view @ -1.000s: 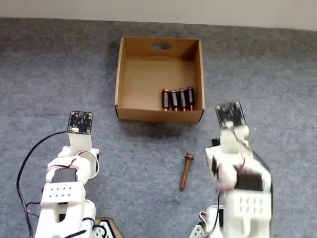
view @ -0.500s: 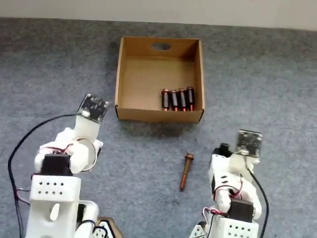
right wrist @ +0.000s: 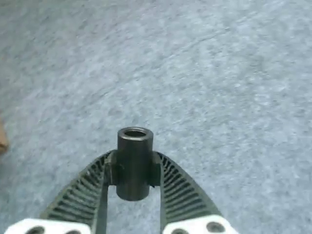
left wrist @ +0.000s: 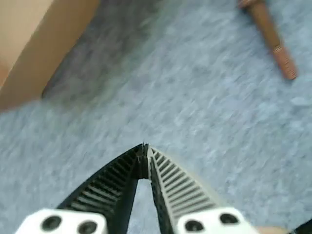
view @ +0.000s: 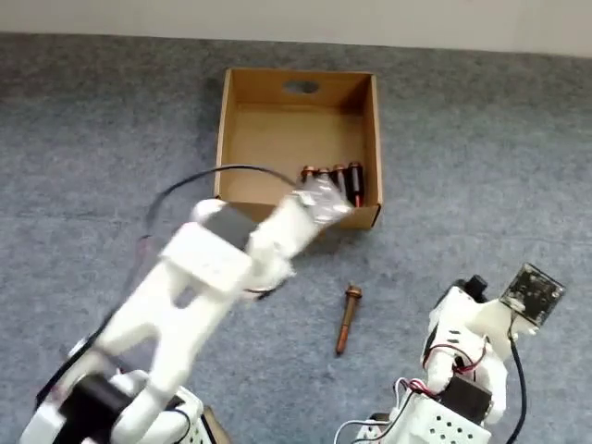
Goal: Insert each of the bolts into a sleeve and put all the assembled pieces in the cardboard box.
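A copper-coloured bolt [view: 348, 319] lies loose on the grey carpet, a little in front of the cardboard box [view: 296, 215]. Several assembled pieces [view: 331, 184] lie side by side in the box's near right corner. My left arm [view: 277, 236] stretches across to the box's front wall. Its gripper [left wrist: 145, 149] is shut on nothing and hovers over the carpet, with the bolt [left wrist: 267, 35] some way beyond its tips and the box wall [left wrist: 39, 53] off to one side. My right gripper [right wrist: 134, 157] is shut on an upright black sleeve [right wrist: 135, 145], bore facing up. The right arm [view: 472, 324] sits at the lower right.
Grey carpet [view: 481, 148] covers the table, with bare room on both sides of the box. A black cable [view: 199, 180] loops above the left arm. The box's left half [view: 264, 148] holds nothing.
My left arm has swung up and to the right, from the lower left to the box's front wall. My right arm has drawn back toward the lower right.
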Available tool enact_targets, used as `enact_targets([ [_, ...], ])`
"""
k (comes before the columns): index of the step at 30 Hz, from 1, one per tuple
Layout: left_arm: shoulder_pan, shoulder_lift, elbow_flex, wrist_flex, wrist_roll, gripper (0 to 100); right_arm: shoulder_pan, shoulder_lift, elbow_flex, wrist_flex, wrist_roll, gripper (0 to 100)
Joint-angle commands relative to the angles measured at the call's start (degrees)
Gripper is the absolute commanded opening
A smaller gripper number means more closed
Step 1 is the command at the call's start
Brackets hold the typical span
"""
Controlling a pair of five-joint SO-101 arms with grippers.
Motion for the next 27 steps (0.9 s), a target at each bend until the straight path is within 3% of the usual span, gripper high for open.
enact_targets([
  [1, 6.2, 6.2, -5.67, -5.01, 6.95, 8, 0.92, -0.57, -0.22, -1.36, -0.53, 0.6],
  [4, 8.4, 10.24, -6.02, -10.02, 16.18, 16, 0.92, -0.57, -0.22, -1.36, -0.53, 0.6],
  [12, 12.88, 16.48, -5.85, -22.95, 34.99, 17, 0.57, -0.57, -0.22, -1.36, -0.35, 0.6],
  [18, 16.04, 21.76, -6.02, -25.23, 36.57, 17, 0.48, -0.57, -0.22, -1.36, -0.26, 0.6],
  [27, 13.76, 31.96, -9.1, -27.08, 36.66, 15, 0.4, -0.57, -0.13, -1.36, -0.18, 0.6],
])
